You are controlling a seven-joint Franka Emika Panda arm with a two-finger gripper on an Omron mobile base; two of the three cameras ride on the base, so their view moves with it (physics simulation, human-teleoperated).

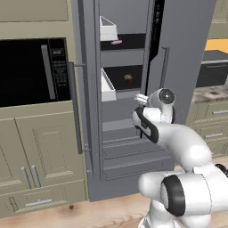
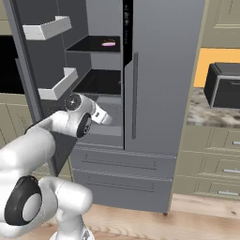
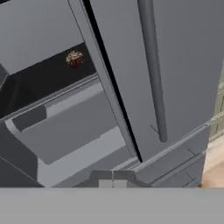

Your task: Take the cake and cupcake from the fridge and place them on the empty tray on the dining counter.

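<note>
The fridge (image 1: 187,53) stands with its left door swung open and its right door closed. On the upper black shelf lies the cake (image 1: 116,42), a small slice with a pink layer, also seen as the cake (image 2: 108,44). The cupcake (image 1: 128,78) sits one shelf lower, small, round and dark red; the hand view has the cupcake (image 3: 75,58) at upper left. My gripper (image 1: 140,99) hangs in front of the open compartment, below the cupcake's shelf and apart from it. The gripper (image 3: 113,177) is shut with nothing between its tips. The tray and the dining counter are out of view.
White door bins (image 2: 47,28) jut from the open left door beside the arm. A black microwave (image 1: 31,71) sits in the cabinets to the left. The closed right door's long handle (image 2: 135,93) is close to the gripper. Fridge drawers (image 1: 129,156) lie below. A dark appliance (image 2: 225,86) stands on the right counter.
</note>
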